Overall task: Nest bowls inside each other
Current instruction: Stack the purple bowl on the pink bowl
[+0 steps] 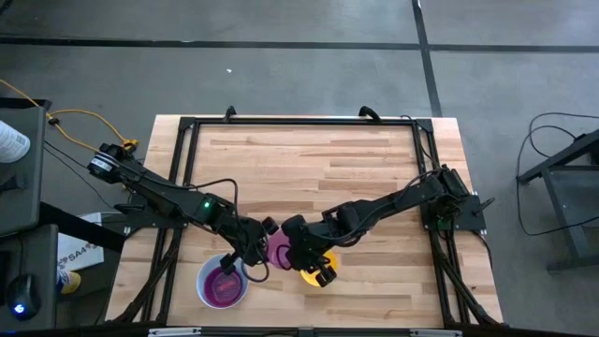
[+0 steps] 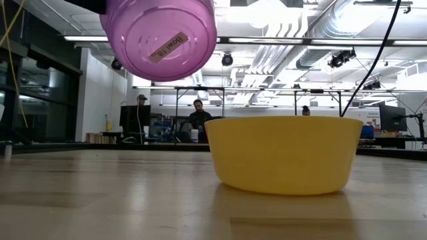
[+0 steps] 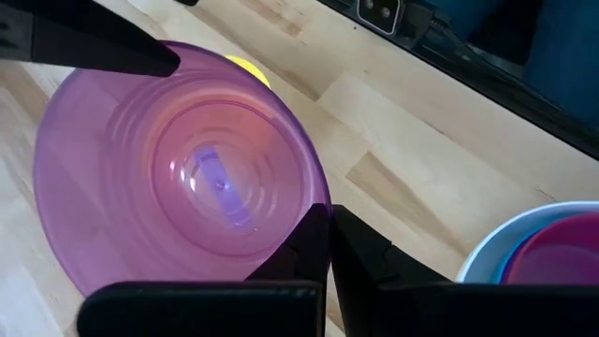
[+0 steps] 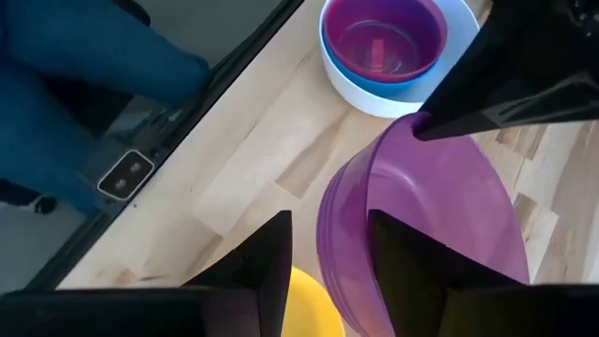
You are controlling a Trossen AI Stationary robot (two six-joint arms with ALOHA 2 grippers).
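The left tool (image 3: 323, 245) is closed tight on the rim of the purple bowl (image 3: 187, 168), which hangs clear of the counter (image 1: 309, 159), tilted, its labelled base showing in the low view. The right tool (image 4: 328, 245) stands part open with one finger inside that same bowl's rim and one outside, not clamped as far as can be seen (a handover between the arms appears to be in progress). Just beyond the right tool, on the counter, sits the yellow bowl (image 2: 283, 153), upright and empty so far as the low view allows. To the side of the left tool, close by, stands the white bowl (image 4: 459, 61) with the blue bowl (image 4: 342, 65) nested in it and a reddish-magenta bowl (image 4: 384, 42) nested in that; its exact colour cannot be settled. Progress, judged: three bowls stacked, two outstanding. Remaining work appears to be adding the yellow bowl and the purple one to the stack. Count: one white, one blue, one reddish-magenta, one yellow, one purple; five bowls in all. Tools: two.
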